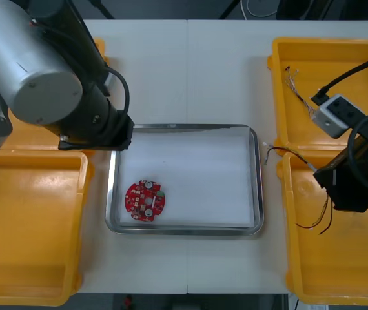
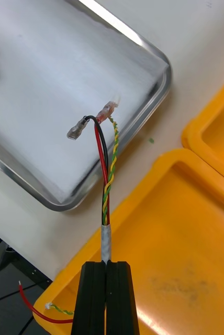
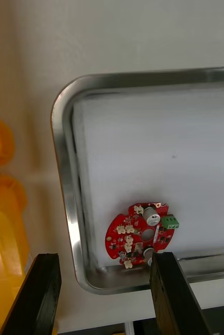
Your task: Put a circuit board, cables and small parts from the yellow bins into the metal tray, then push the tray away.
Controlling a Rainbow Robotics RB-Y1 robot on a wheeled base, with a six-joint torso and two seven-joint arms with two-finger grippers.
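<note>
Broadly, a light, smooth table (image 1: 184, 71) carries everything, with glossy, round-cornered yellow plastic bins (image 1: 35, 245) stacked two to a side and a rectangular metal tray (image 1: 184, 230) between them. The tray has a shiny raised rim, rounded corners and a matte white floor. The left arm reaches in over the far left bin, ending above the tray's far left corner. The left gripper (image 3: 108, 293) hangs over the tray's left end with its flat black fingers (image 3: 45, 293) spread wide, grasping nothing. In its wrist view one finger overlaps the edge of the board without any clear contact. The right arm sits over the near right bin (image 1: 339, 278). The right gripper (image 2: 106, 263) is clenched, its two black fingers pressed together on the white-wrapped stem of a twisted green and yellow cable (image 2: 108, 172). That cable has a black strand beside a red one and rises from the fingertips across the bin's rim. It ends in two small clear-sleeved metal tips at the tray's right edge (image 1: 294, 155), held off the table. A round red circuit board (image 1: 145, 199) lies flat on the white floor near the tray's left end, studded with small white connectors, a green block and a silver cylinder (image 3: 138, 238).
</note>
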